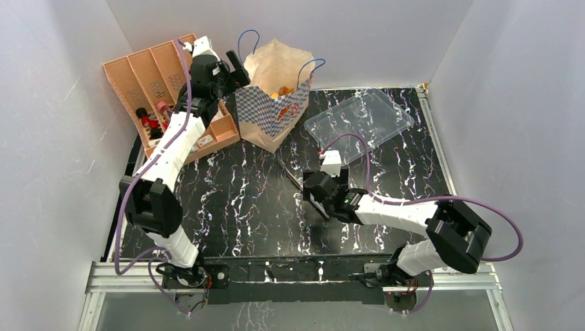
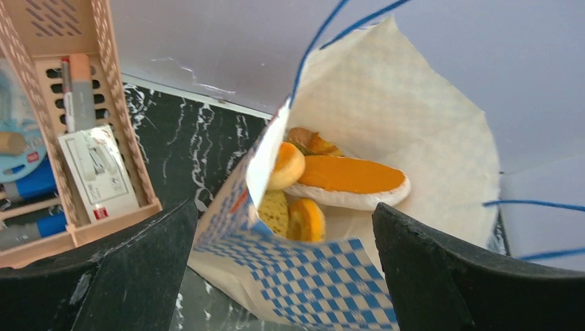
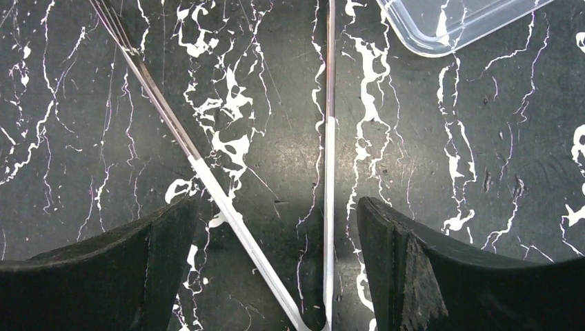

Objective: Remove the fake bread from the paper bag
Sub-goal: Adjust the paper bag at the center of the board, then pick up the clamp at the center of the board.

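1. Fake bread (image 2: 345, 183) is sitting inside the paper bag (image 2: 310, 283), low down in it. Nothing is lying outside the bag yet.
2. Paper bag is standing upright at the far left of the table (image 1: 241, 207), just beside the orange organiser (image 1: 148, 76). Its mouth is gaping upward, which is why you're getting a clean look in from the left wrist.
3. Left gripper (image 2: 284, 209) is hovering just left of the bag's mouth with jaws spread fully, gripping nothing. My read: you're lining up a reach in.
4. Long loaf (image 2: 352, 178) is lying orange side up, long axis running across the left wrist view, finger to finger. Closing now would be pinching it lengthwise, so I'd be turning the wrist first.
5. Smaller pieces (image 2: 286, 165) are crowding the loaf's left end.
6. Right gripper (image 3: 276, 203) is sitting low over the metal tongs (image 3: 227, 207), jaws wide, both tong arms passing between the fingers, nothing gripped. Probably staging a tongs pick.
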`<state>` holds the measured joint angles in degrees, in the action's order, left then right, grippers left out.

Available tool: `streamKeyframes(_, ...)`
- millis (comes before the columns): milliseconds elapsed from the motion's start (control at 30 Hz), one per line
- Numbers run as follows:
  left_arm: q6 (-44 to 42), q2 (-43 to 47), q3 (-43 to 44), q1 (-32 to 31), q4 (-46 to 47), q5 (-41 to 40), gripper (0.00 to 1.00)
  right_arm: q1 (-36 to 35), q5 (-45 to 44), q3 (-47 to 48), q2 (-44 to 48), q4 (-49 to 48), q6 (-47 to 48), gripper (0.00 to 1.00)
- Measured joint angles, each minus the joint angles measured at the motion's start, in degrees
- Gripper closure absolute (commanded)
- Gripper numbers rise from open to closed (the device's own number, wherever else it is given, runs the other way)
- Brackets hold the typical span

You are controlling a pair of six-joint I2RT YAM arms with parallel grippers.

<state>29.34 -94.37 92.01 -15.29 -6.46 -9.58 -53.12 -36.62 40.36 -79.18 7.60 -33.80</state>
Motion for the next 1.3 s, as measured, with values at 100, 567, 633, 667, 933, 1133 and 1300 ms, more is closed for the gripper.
streamKeyframes(100, -3.23, -3.78, 3.8, 0.98, -1.38, 0.7, 0.02, -0.83, -0.81, -0.28, 0.0, 0.17, -0.33, 0.16)
streamKeyframes(567, -11.39, -18.99, 17.73, 2.23, -0.52, 6.1, 0.02, -3.34, -2.6, -0.9, -1.31, 1.2, -0.33, 0.16)
streamKeyframes(633, -12.39, -21.84, 20.87, 2.23, -0.81, 6.36, 0.02, -3.56, -2.73, -0.9, -1.81, 1.27, -0.26, 0.16)
streamKeyframes(667, -12.96, -23.19, 22.29, 2.23, -0.92, 6.45, 0.02, -3.67, -2.78, -0.9, -2.1, 1.31, -0.17, 0.16)
streamKeyframes(933, -16.17, -28.5, 25.59, 2.71, 0.2, 7.56, 0.15, -4.28, -2.93, -0.9, -4.68, 1.27, 0.81, 0.15)
streamKeyframes(1133, -16.94, -30.95, 26.27, 3.19, 2.43, 9.7, 0.48, -4.52, -2.91, -0.9, -6.08, 1.07, 1.99, 0.1)
streamKeyframes(1300, -17.38, -32.24, 26.93, 3.37, 3.87, 11.21, 0.55, -4.52, -3.13, -0.9, -8.46, -0.33, 2.73, 0.08)
